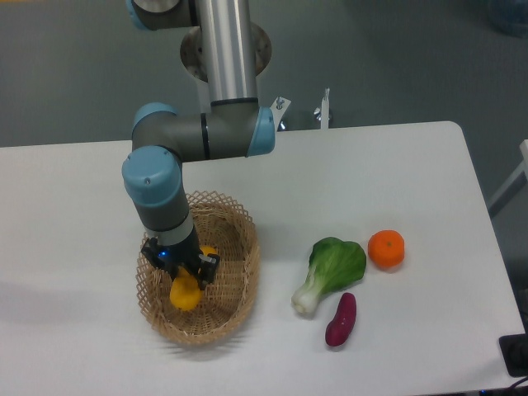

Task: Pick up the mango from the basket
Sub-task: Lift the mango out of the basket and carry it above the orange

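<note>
Writing: we read no brand, label or lettering on anything here.
Gripper: we see the gripper (183,275) down inside the basket, its dark body right over the mango; the fingers reach down on either side of the fruit and are closing on it.
Mango: we find the mango (185,293) lying in the basket's bowl, its yellow-orange end showing just below the gripper and a small yellow bit showing beside the gripper's right-hand side in the picture.
Basket: the basket (235,272) sits on the white bench (396,181), toward the bench's near edge and left of its middle.
Bok choy: a green leafy bok choy (330,271) lies near the bench's near edge, right of the basket and apart from it.
Tangerine: a tangerine (386,248) rests just beside the bok choy's leaves, toward the bench's right edge.
Sweet potato: a purple sweet potato (341,319) lies nearest the near edge, just below the bok choy.
</note>
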